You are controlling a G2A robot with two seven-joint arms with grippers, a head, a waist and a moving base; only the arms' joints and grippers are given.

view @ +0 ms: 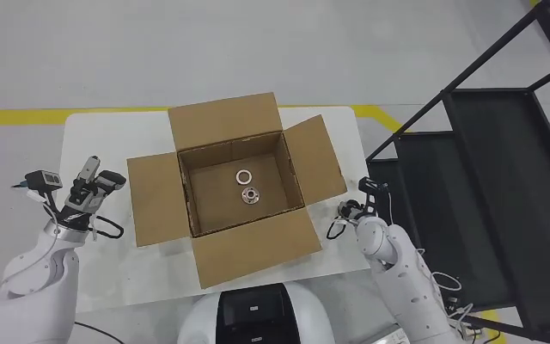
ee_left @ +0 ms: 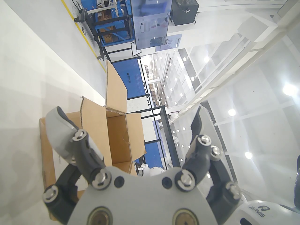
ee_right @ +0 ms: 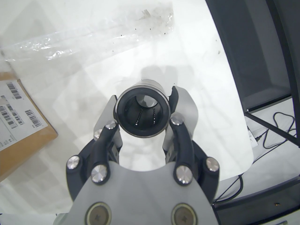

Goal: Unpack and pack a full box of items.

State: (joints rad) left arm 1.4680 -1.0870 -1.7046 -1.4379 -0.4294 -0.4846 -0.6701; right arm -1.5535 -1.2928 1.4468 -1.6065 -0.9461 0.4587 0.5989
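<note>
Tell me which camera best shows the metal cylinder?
Right wrist view: the linear bearing in the right gripper shows its bore. The top view makes it a speck; the left wrist view faces the box.

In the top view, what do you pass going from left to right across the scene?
From the left: left end effector, open → cardboard box, flaps spread → right end effector, gripping a metal cylinder → black rack.

Cardboard box (view: 223, 120) sitting open on the bench (view: 103, 129), four flaps splayed. Metal ring (view: 244, 176) and flanged disc (view: 250, 195) lying on its floor (just apart). Steel linear bearing (ee_right: 143, 115) sitting clamped between right gripper (ee_right: 144, 94) jaws, beside the box.
</note>
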